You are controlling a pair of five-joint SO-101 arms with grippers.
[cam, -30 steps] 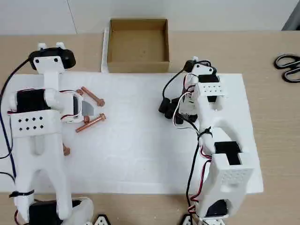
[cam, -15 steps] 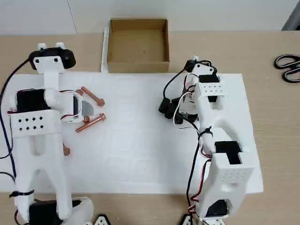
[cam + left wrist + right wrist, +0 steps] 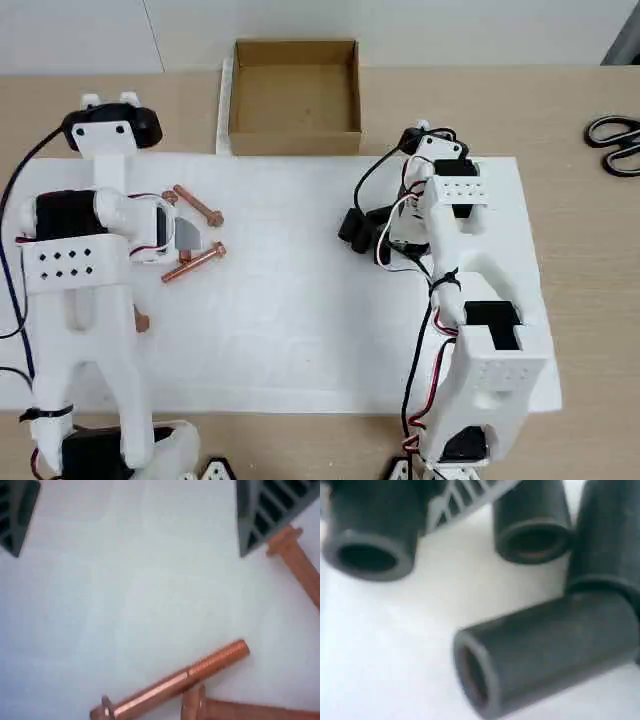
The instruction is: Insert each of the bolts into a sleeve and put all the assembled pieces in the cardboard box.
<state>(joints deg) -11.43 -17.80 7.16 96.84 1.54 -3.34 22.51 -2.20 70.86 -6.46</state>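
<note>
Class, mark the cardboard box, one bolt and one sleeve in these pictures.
cardboard box (image 3: 295,100), high view, bare floor inside.
bolt (image 3: 172,681), left wrist view, middle of shank.
sleeve (image 3: 555,640), right wrist view, outer side wall.

Black sleeve (image 3: 545,650) lying on its side, second sleeve (image 3: 607,535) just beside it, two more sleeves (image 3: 370,535) (image 3: 532,525) near, white sheet (image 3: 380,645) beneath

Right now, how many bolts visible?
4 bolts on the white mat by the left gripper: two in the open, one running under the arm. A copper tip beside the arm is the fourth.
</note>
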